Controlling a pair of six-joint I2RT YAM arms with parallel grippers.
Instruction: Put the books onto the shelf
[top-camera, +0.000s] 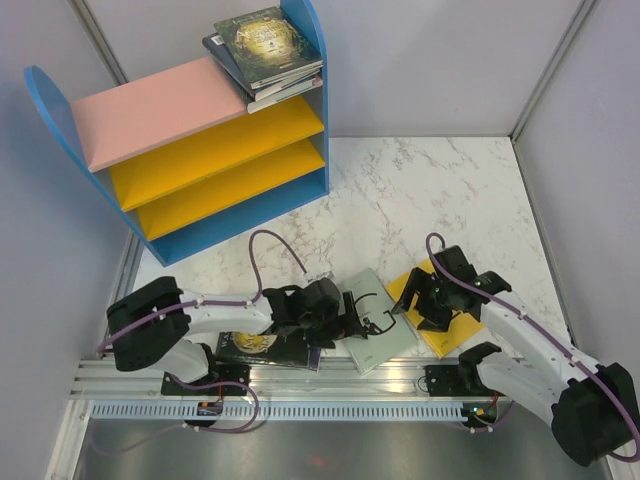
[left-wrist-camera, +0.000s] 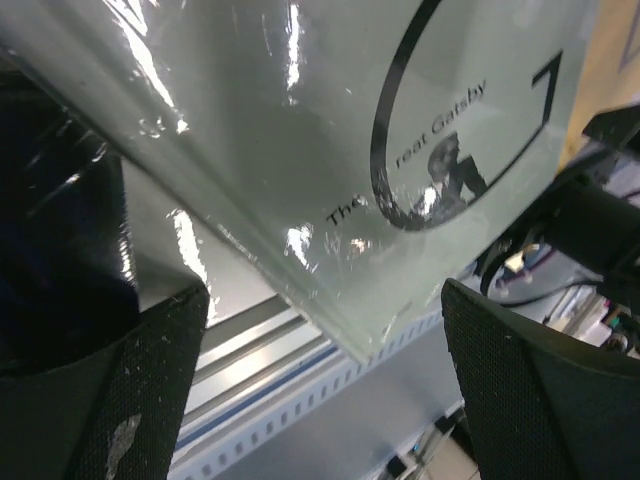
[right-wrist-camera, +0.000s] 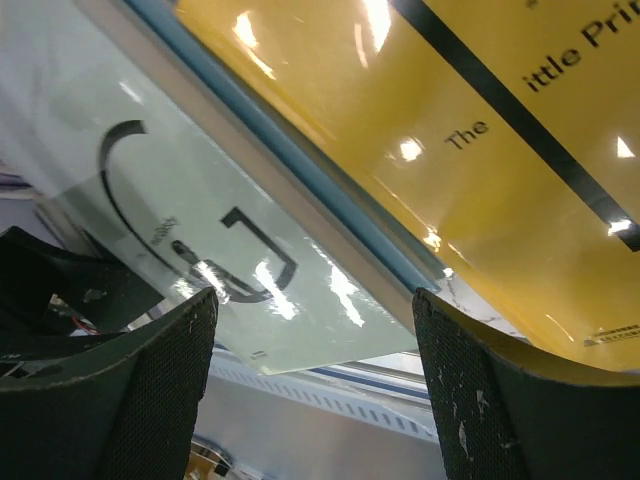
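Note:
The shelf (top-camera: 190, 150) stands at the back left, with a stack of books (top-camera: 265, 45) on the right end of its pink top board. A pale grey-blue book (top-camera: 378, 322) lies at the table's front edge, one corner past the edge. My left gripper (top-camera: 362, 322) is open at that book's left side. In the left wrist view the book's corner (left-wrist-camera: 365, 335) sits between the wide fingers (left-wrist-camera: 130, 400), touching neither. My right gripper (top-camera: 420, 300) is open over the yellow book (top-camera: 442, 318). In the right wrist view the yellow book (right-wrist-camera: 480, 120) and pale book (right-wrist-camera: 230, 270) lie ahead of my right gripper (right-wrist-camera: 315, 390).
A black book with gold print (top-camera: 262, 347) lies under the left arm at the front edge, dark at the left of the wrist view (left-wrist-camera: 50, 200). A blue strip (right-wrist-camera: 300, 170) runs along the yellow book's side. The slotted aluminium rail (top-camera: 330, 405) runs below the table edge.

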